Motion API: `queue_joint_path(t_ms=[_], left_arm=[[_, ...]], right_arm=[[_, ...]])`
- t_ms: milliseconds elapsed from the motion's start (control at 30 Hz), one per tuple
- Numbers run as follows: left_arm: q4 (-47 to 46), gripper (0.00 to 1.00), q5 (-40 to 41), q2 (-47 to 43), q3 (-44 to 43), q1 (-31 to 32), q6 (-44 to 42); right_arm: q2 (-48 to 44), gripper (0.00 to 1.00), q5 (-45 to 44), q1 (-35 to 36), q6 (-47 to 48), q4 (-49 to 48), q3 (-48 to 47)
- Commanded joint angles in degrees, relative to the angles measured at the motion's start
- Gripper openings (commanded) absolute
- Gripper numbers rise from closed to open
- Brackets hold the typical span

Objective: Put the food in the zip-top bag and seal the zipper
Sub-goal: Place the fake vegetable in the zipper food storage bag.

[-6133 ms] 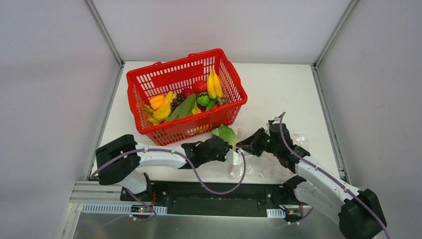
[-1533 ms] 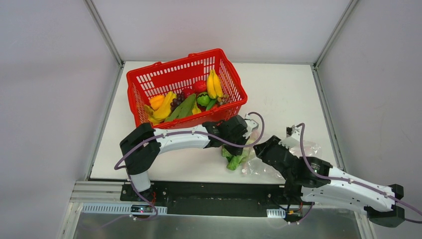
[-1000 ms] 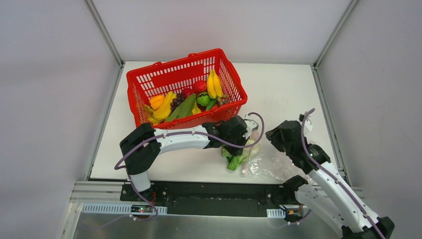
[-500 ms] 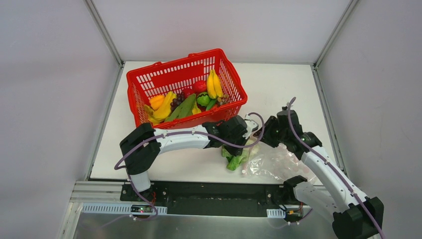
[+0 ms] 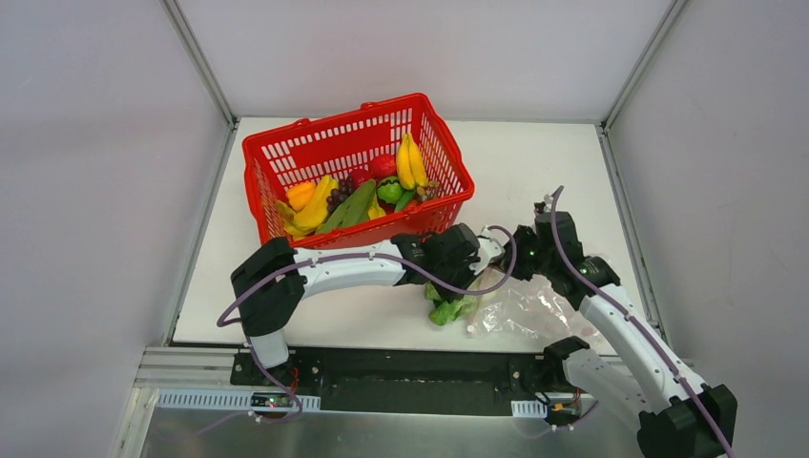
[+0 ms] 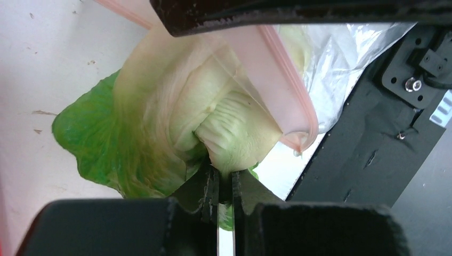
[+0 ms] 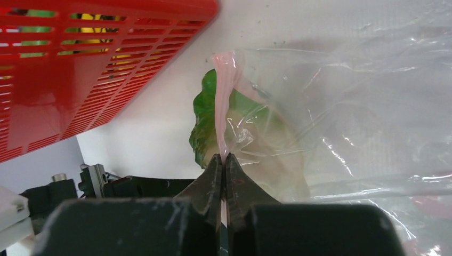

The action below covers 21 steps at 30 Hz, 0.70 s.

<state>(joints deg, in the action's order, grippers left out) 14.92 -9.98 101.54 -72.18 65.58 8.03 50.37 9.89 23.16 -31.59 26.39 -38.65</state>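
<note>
The green lettuce (image 5: pixel 450 307) lies at the mouth of the clear zip-top bag (image 5: pixel 534 307) on the table, right of the basket. In the left wrist view the lettuce (image 6: pixel 160 133) is partly under the pink zipper strip (image 6: pixel 277 80). My left gripper (image 6: pixel 224 178) is shut on the lettuce's pale stem. My right gripper (image 7: pixel 224 160) is shut on the pink zipper strip (image 7: pixel 223 96) and holds the bag mouth up beside the lettuce (image 7: pixel 205 133). Other food, such as yellow bananas (image 5: pixel 410 160), a red apple (image 5: pixel 383 165) and purple grapes (image 5: pixel 337 196), lies in the basket.
The red mesh basket (image 5: pixel 286 153) stands behind both grippers, its wall close to the right wrist (image 7: pixel 80 80). The table's front edge and black rail (image 5: pixel 401 377) run just below the bag.
The right arm moved a little right and back at the bag mouth and closed on the pink strip. The left gripper stayed at the bag mouth holding the lettuce.
</note>
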Motion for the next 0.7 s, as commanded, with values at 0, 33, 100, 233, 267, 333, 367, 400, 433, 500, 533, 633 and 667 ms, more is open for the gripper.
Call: queue_joint_path(t_ms=[0, 33, 100, 233, 267, 333, 367, 400, 433, 500, 533, 633, 667], left_arm=[[4.86, 0.0, -3.03, -0.72, -5.24, 1.87, -7.49], [5.07, 0.0, -2.97, -0.72, -5.51, 1.97, -7.5], [4.62, 0.0, -3.37, -1.16, -5.68, 1.99, -7.4], [2.45, 0.0, -4.9, -1.54, -5.91, 1.92, -6.06], [2.25, 0.02, -4.63, -1.38, -6.05, 1.92, -5.48], [-0.38, 0.08, -4.49, -1.41, -4.61, 2.0, -3.21], [-3.17, 0.14, -4.4, -1.66, -3.13, 1.88, -1.76], [-5.93, 0.16, -4.16, -2.02, -1.15, 1.9, -0.15], [-8.62, 0.18, -3.79, -2.61, 1.06, 1.8, 1.19], [-14.23, 0.29, -3.11, -3.79, 5.67, 1.66, 4.12], [-16.83, 0.35, -3.68, -4.46, 7.29, 1.53, 4.82], [-18.18, 0.51, -3.19, -5.78, 10.09, 1.22, 5.55], [-18.77, 0.52, -2.7, -6.47, 11.04, 1.1, 5.82]], right_arm=[[-2.83, 0.0, 8.48, -0.14, 3.57, -6.7, 0.04], [-2.76, 0.0, 9.72, -0.16, 4.19, -6.88, -0.05], [-2.05, 0.0, 10.86, -0.2, 5.01, -6.39, -0.2], [-0.05, 0.0, 13.4, -0.18, 5.04, -6.34, 1.31], [-0.53, 0.0, 13.47, -0.14, 4.09, -7.28, 2.29], [-2.11, 0.0, 12.47, -0.15, 1.72, -9.61, 4.36], [-2.79, 0.0, 11.69, -0.15, 0.71, -10.41, 5.01], [-3.21, 0.0, 10.4, -0.14, -0.2, -10.6, 5.41], [-3.36, 0.0, 8.99, -0.13, -0.98, -10.59, 5.69], [-3.46, 0.0, 7.81, -0.13, -2.18, -10.95, 6.33], [-3.5, 0.0, 7.32, -0.15, -3.11, -11.73, 7.04], [-3.75, 0.0, 5.79, -0.25, -3.64, -12.81, 8.13], [-3.54, 0.0, 5.68, -0.27, -3.53, -12.84, 8.11]])
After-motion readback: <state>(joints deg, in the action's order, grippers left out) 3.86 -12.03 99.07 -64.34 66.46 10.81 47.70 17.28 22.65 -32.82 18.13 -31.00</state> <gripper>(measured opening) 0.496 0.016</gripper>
